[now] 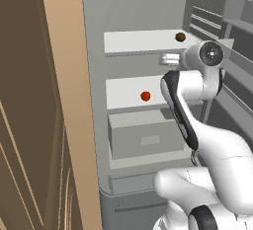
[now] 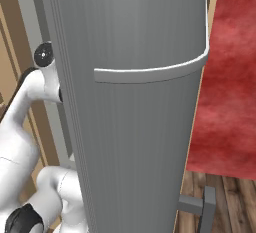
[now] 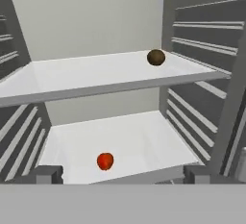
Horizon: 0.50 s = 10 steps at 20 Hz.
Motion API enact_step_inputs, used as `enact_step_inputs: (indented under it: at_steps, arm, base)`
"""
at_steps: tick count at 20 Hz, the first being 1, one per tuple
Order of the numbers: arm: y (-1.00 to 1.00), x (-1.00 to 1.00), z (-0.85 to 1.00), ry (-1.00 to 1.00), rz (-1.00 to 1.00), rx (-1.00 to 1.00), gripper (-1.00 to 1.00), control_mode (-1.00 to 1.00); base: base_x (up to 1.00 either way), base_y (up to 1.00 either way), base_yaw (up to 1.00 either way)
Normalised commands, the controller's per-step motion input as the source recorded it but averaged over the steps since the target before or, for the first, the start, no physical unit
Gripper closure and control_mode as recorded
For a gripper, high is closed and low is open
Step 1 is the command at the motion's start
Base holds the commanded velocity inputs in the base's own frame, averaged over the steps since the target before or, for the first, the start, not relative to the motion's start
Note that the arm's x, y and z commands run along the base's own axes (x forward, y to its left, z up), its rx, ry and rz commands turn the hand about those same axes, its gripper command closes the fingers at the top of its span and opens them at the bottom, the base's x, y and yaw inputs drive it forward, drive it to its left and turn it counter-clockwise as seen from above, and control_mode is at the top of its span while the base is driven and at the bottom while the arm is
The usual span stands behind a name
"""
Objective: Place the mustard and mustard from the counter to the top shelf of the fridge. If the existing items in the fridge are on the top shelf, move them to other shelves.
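The fridge (image 1: pixel 94 17) stands open in front of me. A dark brown oval lump (image 3: pixel 155 57) lies at the right end of the upper white shelf (image 3: pixel 72 76), and it also shows in the left base view (image 1: pixel 180 37). An orange-red ball (image 3: pixel 105 161) rests on the shelf below (image 3: pixel 144 141), near its front edge (image 1: pixel 145 96). My gripper (image 3: pixel 122 175) is open and empty. It is still in front of the fridge, short of the two shelves, with its hand (image 1: pixel 169 59) just left of the arm's wrist. The mustards and the counter are out of view.
A pale grey drawer box (image 1: pixel 146 137) sits under the lower shelf. The racked door (image 3: pixel 206 31) is close on the right. Its grey outer face with a curved handle (image 2: pixel 150 74) blocks the right base view. A tan cabinet panel (image 1: pixel 64 100) stands at the left.
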Motion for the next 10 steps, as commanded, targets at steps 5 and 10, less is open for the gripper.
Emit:
enact_step_inputs:
  at_steps: [5, 10]
  arm:
    - [-0.06, -1.00, 0.91, 0.03, -0.09, 0.00, -1.00, -1.00]
    - [-0.25, -0.83, 0.41, -0.02, -0.08, 0.00, -1.00, -1.00]
  base:
    - [0.00, 0.00, 0.00]
    - [0.00, 0.00, 0.00]
